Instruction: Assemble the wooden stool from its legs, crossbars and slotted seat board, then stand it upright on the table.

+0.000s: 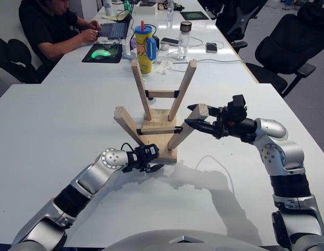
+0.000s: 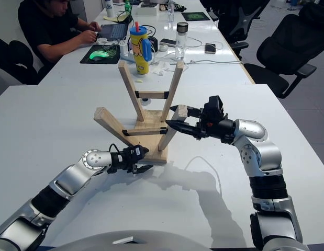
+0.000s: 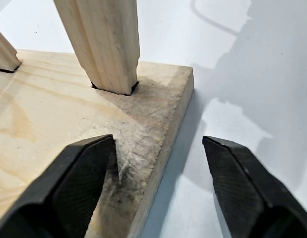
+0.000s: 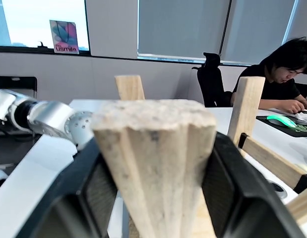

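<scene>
While the stool stands upside down with its seat board point(image 1: 164, 153) flat on the table point(image 1: 57, 130), my left gripper point(image 1: 154, 160) lies nearest me. It is open, its jaws straddling the board's near edge, one over the top face and one out over the table. The board lies just beyond that hand.

To the right, my right gripper point(image 1: 190, 115) is clamped on the free end of the near-right leg point(image 1: 181, 138), whose long axis slants up and rightward from its slot. I judge this the better-placed hand for tipping the stool over.

The table's white top runs wide to left and right. Beyond the far legs point(image 1: 142, 89) come the table's far edge and a yellow cup point(image 1: 143, 49).
</scene>
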Available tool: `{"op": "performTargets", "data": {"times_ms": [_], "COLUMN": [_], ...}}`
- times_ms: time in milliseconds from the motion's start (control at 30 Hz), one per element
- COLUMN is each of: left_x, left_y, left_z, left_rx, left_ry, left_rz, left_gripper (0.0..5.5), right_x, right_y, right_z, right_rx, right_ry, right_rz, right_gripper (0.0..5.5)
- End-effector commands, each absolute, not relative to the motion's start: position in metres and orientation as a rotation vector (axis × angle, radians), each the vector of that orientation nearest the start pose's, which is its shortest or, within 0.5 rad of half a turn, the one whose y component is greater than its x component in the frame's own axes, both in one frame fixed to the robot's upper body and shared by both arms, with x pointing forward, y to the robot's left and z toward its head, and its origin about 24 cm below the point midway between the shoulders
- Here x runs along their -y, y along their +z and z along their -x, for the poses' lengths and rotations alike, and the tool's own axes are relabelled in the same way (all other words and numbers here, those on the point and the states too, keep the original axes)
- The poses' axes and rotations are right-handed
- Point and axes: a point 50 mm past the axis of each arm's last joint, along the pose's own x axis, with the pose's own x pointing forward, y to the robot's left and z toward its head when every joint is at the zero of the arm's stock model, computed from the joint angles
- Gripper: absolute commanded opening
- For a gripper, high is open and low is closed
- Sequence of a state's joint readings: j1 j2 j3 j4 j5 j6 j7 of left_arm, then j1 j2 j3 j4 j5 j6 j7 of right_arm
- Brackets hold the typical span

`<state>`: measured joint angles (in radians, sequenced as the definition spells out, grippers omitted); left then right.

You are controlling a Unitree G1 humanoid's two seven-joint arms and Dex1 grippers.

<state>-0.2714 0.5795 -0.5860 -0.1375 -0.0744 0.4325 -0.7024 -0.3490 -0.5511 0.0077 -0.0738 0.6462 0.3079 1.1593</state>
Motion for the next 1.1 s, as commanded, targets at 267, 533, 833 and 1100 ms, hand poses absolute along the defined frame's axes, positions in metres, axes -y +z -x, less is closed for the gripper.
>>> {"op": "performTargets", "data": {"times_ms": [267,533,833,1100], "left_x": [-0.121,-0.119,-0.115,-0.103], "left_y": [-0.031,-0.032,-0.03,0.001], "left_z": [-0.183,-0.189,-0.197,-0.217], "left_rx": [-0.901,-0.888,-0.862,-0.527], "left_ry": [-1.219,-1.192,-1.171,-1.062], "left_rz": [-0.462,-0.453,-0.442,-0.484], "left_gripper": [3.34,3.34,3.34,3.34], "right_x": [0.135,0.121,0.108,0.112], "right_y": [0.123,0.105,0.092,0.09], "right_z": [-0.269,-0.252,-0.261,-0.261], "right_rx": [-0.132,-0.249,-0.277,-0.34], "right_ry": [1.443,1.485,1.381,1.326], "right_rz": [0.038,0.006,-0.008,0.003], "right_gripper": [2.12,2.1,2.08,2.08]}}
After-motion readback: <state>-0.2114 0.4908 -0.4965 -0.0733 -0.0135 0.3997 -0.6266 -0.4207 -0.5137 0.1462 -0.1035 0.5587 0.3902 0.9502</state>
